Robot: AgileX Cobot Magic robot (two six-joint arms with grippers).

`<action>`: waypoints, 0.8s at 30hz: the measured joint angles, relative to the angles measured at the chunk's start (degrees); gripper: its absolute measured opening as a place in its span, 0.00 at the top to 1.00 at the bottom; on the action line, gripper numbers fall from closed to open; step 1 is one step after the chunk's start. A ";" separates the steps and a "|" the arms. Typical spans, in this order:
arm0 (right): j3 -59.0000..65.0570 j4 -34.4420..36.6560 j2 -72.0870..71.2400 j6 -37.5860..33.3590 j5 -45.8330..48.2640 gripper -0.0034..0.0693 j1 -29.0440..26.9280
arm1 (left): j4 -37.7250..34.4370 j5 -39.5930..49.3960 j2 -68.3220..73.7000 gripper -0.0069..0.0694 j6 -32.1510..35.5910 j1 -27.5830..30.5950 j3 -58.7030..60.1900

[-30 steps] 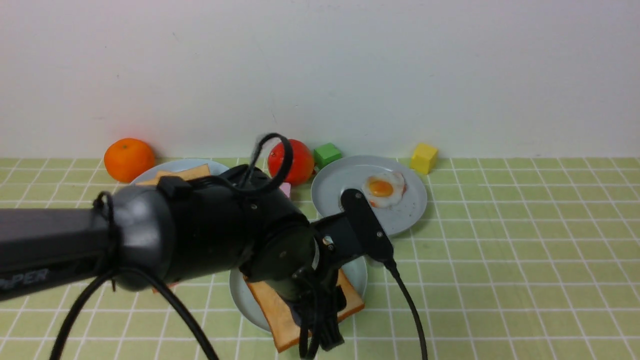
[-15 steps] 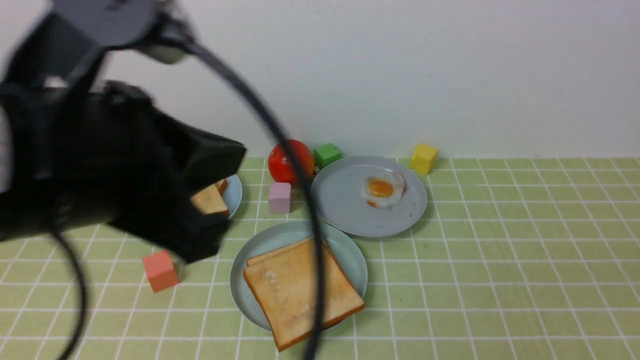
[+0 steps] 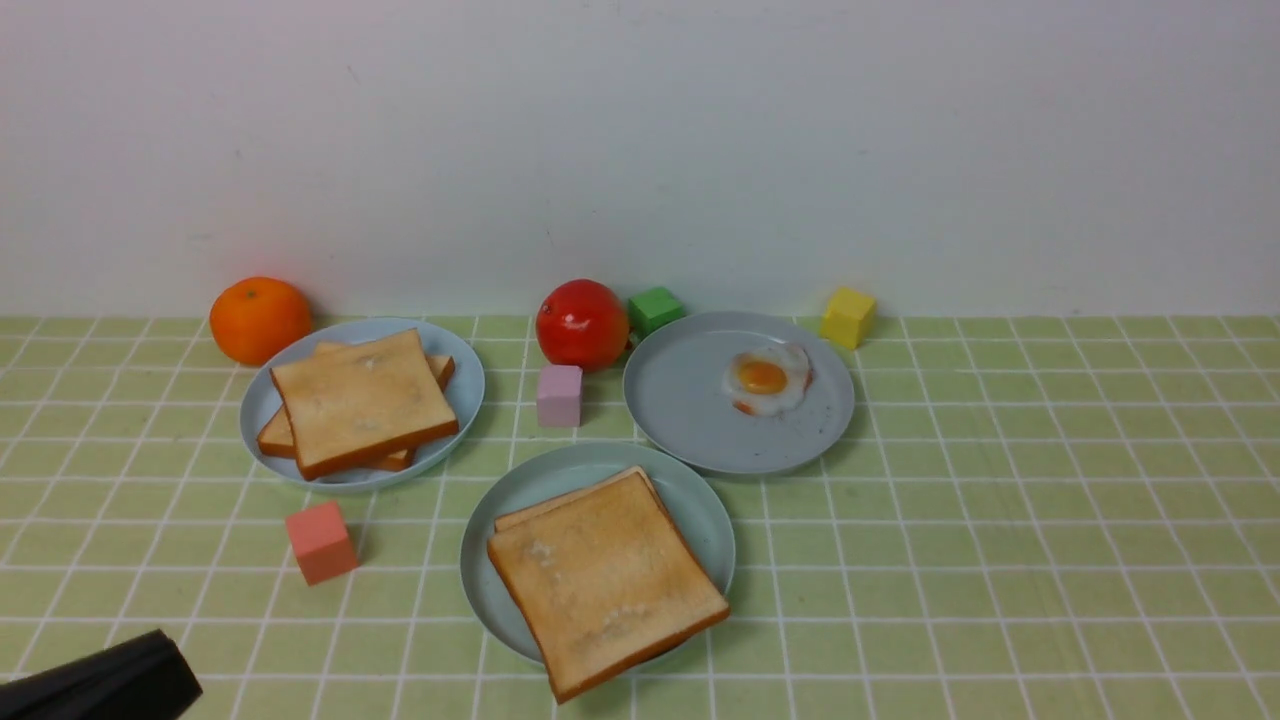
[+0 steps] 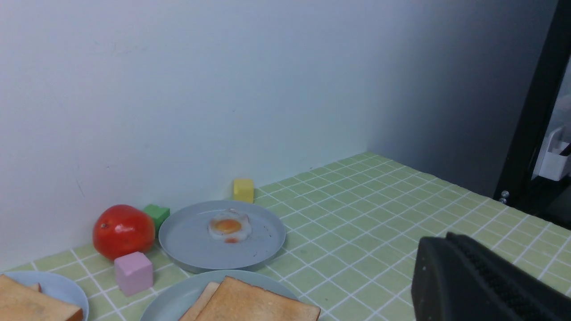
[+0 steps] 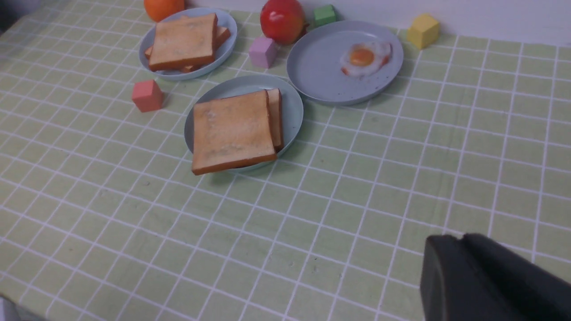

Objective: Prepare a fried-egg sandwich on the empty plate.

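Note:
The mint-green plate sits front centre and holds two stacked toast slices, the top one overhanging the front rim; they also show in the right wrist view. No egg shows between them. The fried egg lies alone on a grey-blue plate behind and to the right. My left gripper is shut and empty, away from the plates; only a black part of that arm shows at the front view's lower left corner. My right gripper is shut and empty over bare cloth.
A second grey-blue plate at the left holds a pile of plain toast. An orange, a tomato and green, yellow, pink and salmon cubes stand around the plates. A wall runs behind.
My left arm, which was low over the mint plate, has lifted and drawn back to the lower left corner. The top toast slice stays on the plate.

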 joint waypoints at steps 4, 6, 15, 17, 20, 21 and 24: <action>0.00 -0.51 0.00 0.67 -0.05 0.87 0.05 | -0.17 0.01 0.00 0.93 0.00 0.00 0.55; 0.00 -0.51 0.00 0.88 -1.58 0.87 0.05 | -0.17 0.27 0.00 0.93 0.00 0.00 0.55; 4.91 0.19 0.00 3.68 -11.61 0.85 0.05 | -0.21 1.35 0.00 0.93 0.00 0.00 0.55; 5.77 0.19 0.00 3.68 -11.71 0.85 0.05 | -0.21 1.34 0.00 0.93 0.00 0.00 0.55; 8.72 0.19 0.00 3.68 -11.76 0.85 0.05 | -0.21 1.34 0.00 0.93 0.00 0.00 0.55; 9.58 0.19 0.00 3.68 -11.76 0.85 0.05 | -0.21 1.34 0.00 0.93 0.00 0.00 0.55; 11.91 0.03 0.00 3.68 -11.76 0.85 0.05 | -0.21 1.34 0.00 0.93 0.00 0.00 0.55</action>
